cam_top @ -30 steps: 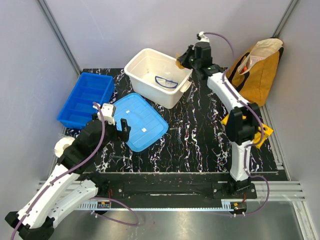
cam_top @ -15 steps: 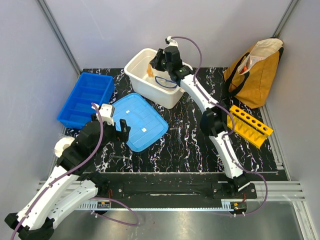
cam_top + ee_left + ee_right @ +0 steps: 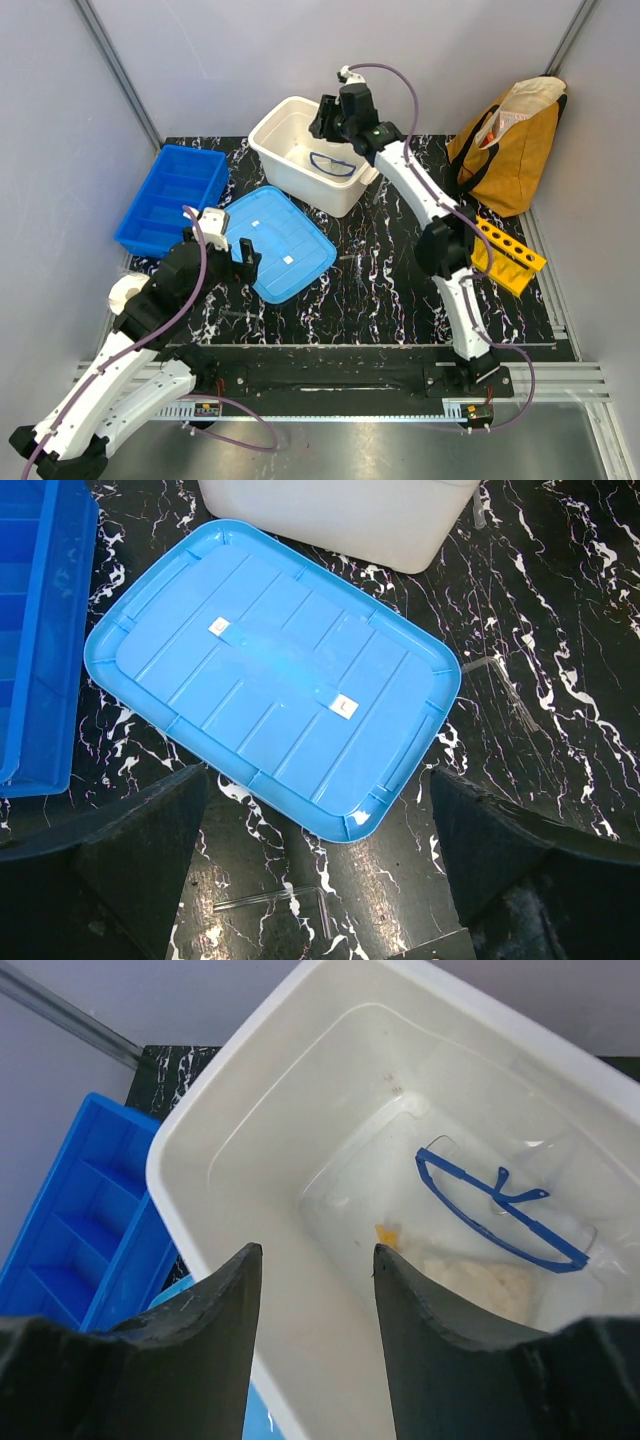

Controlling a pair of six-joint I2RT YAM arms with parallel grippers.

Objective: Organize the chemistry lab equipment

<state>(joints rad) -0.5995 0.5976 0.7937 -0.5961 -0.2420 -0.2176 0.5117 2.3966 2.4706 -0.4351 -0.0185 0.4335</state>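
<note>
Over the last second the right arm has swung from beside the white tub's (image 3: 300, 135) right corner to above its opening. The right gripper (image 3: 315, 1260) has let its jaws part, and nothing sits between them now. The orange bit seen at its tip earlier is gone from it. A small orange piece (image 3: 385, 1232) lies on the tub floor, just beside the pale wad (image 3: 480, 1280) and the blue-rimmed safety glasses (image 3: 500, 1205). The left arm has not shifted. The left gripper (image 3: 318, 780) hangs wide open and empty over the near edge of the blue lid (image 3: 270, 675), which lies flat on the counter (image 3: 380, 270).

Judging by what lies outside the tub, the yellow-orange rack (image 3: 510, 258) looks like the next thing to fetch. It sits on the counter well apart from the right gripper, toward the near right, partly hidden behind that arm's elbow. Its long axis runs diagonally, from far-left to near-right. The right arm is clearly the nearer one, and it would have to pull back out over the tub rim and turn its jaws across that diagonal. A thin transparent tube (image 3: 265, 902) lies on the counter just below the left gripper, so that one falls to the left arm.
</note>
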